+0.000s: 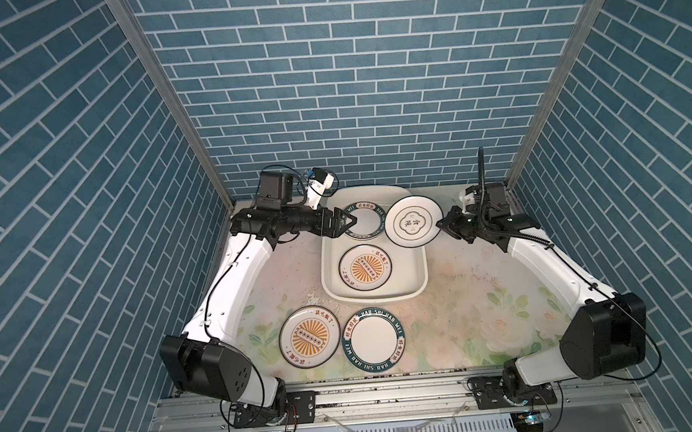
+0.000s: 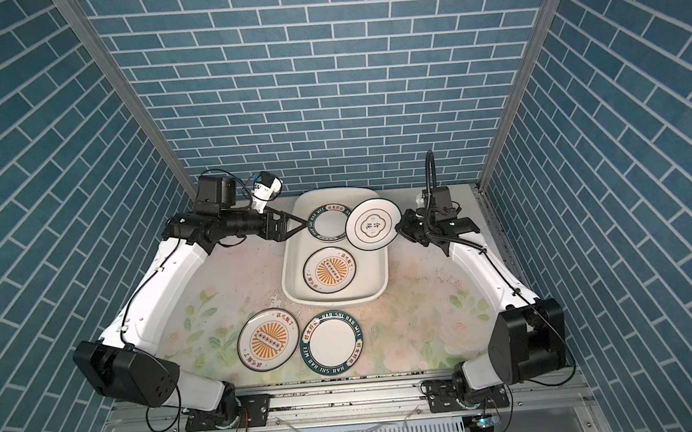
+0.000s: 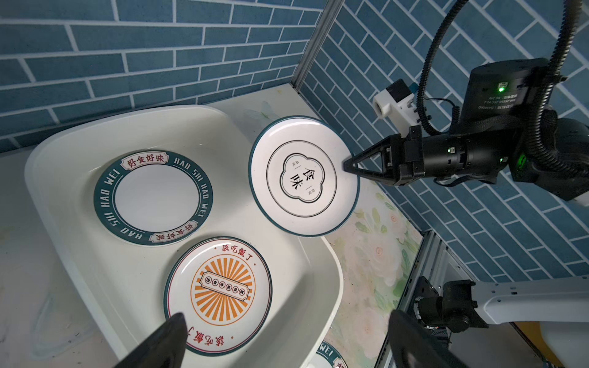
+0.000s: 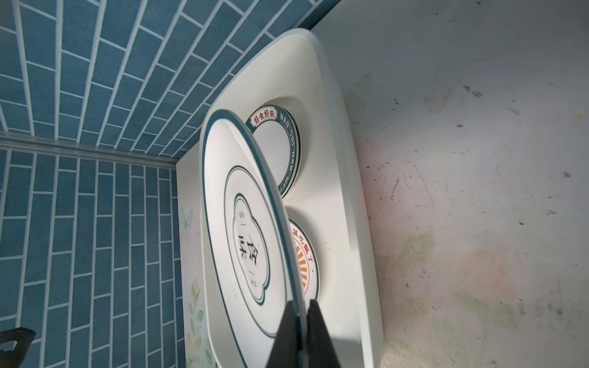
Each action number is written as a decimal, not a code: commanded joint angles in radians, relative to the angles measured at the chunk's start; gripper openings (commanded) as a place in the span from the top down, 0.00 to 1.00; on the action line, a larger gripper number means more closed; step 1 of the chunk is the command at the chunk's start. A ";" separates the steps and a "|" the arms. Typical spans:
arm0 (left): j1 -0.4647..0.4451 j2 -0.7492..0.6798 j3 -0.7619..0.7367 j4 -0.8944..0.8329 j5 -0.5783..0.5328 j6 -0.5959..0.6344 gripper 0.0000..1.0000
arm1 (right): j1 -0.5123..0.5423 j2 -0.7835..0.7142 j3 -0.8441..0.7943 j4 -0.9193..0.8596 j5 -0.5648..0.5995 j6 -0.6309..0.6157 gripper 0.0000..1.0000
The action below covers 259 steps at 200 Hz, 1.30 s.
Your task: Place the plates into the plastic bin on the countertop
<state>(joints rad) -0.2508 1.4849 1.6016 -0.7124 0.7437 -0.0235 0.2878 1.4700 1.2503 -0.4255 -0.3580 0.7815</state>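
The left arm (image 1: 233, 291) and right arm (image 1: 548, 269) had glossy white shells between black joint housings. Thin black cables ran along both; a ribbed black conduit (image 3: 541, 118) arched over the right.

Both top views: high, distant, looking steeply down over the whole countertop (image 1: 467, 300). Left wrist view: close behind its fingers (image 3: 159, 344), facing beyond their tips into the plastic bin (image 3: 63, 165). Right wrist view: rolled sideways, sighting along its fingers (image 4: 287, 331). All views share the bin and emblem plate (image 3: 306, 178)
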 commanded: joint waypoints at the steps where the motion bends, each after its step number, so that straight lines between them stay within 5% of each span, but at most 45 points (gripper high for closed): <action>1: 0.024 -0.026 -0.001 0.025 0.012 -0.019 0.00 | 0.040 0.050 0.057 0.058 -0.014 0.020 1.00; 159: 0.073 -0.063 -0.026 0.044 0.056 -0.033 0.00 | 0.186 0.393 0.210 0.035 -0.181 -0.047 1.00; 259: 0.083 -0.067 -0.051 0.065 0.076 -0.050 0.01 | 0.211 0.483 0.199 0.031 -0.215 -0.062 1.00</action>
<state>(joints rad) -0.1795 1.4380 1.5623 -0.6678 0.7979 -0.0643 0.4965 1.9396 1.4303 -0.4038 -0.5354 0.7532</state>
